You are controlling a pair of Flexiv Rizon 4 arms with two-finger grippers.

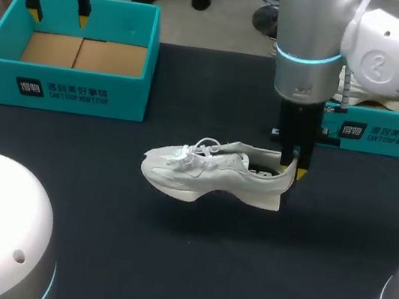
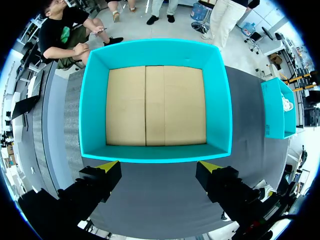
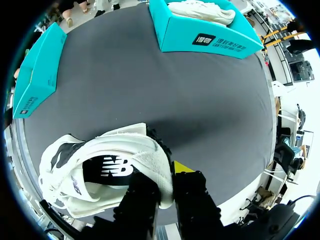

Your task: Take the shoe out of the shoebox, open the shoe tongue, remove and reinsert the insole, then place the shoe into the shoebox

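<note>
Nearest the camera, a dark table (image 1: pixel 166 266) spreads across the scene. Around its middle is a white shoe (image 1: pixel 211 170) with white laces, its toe pointing toward the robot's left. It appears to hang just above the tabletop, with a soft shadow beneath it.

The right gripper (image 1: pixel 292 166) comes straight down from the right arm (image 1: pixel 313 54) and is clamped on the heel of the shoe. In the right wrist view, one finger of this gripper (image 3: pixel 170 172) sits inside the shoe (image 3: pixel 110 170), against its dark lining. The other finger presses the outside of the heel (only one yellow tip shows, just beside the heel).

Farther back on the robot's left stands an open teal shoebox (image 1: pixel 116 98) with a plain brown cardboard floor. The left gripper (image 1: pixel 56 17) hangs above the box, fingers spread wide and holding nothing. In the left wrist view, the two yellow tips of this gripper (image 2: pixel 159 166) frame the near wall of the shoebox (image 2: pixel 220 100).

At the far right of the table is a second teal box (image 1: pixel 384 133), partly hidden behind the right arm. The right wrist view shows this second teal box (image 3: pixel 200 37) more clearly, with another white shoe (image 3: pixel 202 11) resting in it.
</note>
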